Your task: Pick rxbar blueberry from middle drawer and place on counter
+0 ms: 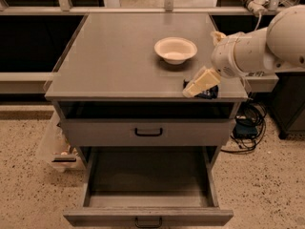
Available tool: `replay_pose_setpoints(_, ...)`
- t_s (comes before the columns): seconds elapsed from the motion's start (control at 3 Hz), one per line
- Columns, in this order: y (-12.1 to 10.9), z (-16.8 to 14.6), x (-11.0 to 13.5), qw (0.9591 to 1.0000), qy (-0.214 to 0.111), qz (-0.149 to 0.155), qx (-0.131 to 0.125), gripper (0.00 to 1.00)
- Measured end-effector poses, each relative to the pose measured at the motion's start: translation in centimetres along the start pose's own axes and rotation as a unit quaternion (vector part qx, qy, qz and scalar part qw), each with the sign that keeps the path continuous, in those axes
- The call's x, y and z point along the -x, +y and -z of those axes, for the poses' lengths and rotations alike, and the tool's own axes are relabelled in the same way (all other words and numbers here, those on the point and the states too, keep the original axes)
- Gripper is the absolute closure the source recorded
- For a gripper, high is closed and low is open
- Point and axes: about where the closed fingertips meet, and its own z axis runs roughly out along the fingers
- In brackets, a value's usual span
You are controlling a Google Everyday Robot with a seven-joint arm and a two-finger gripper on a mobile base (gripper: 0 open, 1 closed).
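Observation:
The rxbar blueberry (208, 94), a dark flat packet, lies on the counter (119, 56) near its front right edge, mostly hidden under my gripper. My gripper (201, 83), cream coloured on the white arm (257, 51), reaches in from the right and sits directly over the packet, clear of it. The middle drawer (147, 175) is pulled out below, and its dark floor is bare.
A cream round bowl (175, 50) stands on the counter behind and left of the gripper. A closed grey drawer front with a black handle (148, 132) sits above the open drawer. Cables (245, 123) lie on the floor to the right, and a clear bin (55, 147) stands to the left.

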Motion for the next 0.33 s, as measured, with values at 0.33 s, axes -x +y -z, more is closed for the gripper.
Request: replay_pose_setpoints(0.33,0.0,0.0,0.0,1.0,0.0,0.0,0.0,0.0)
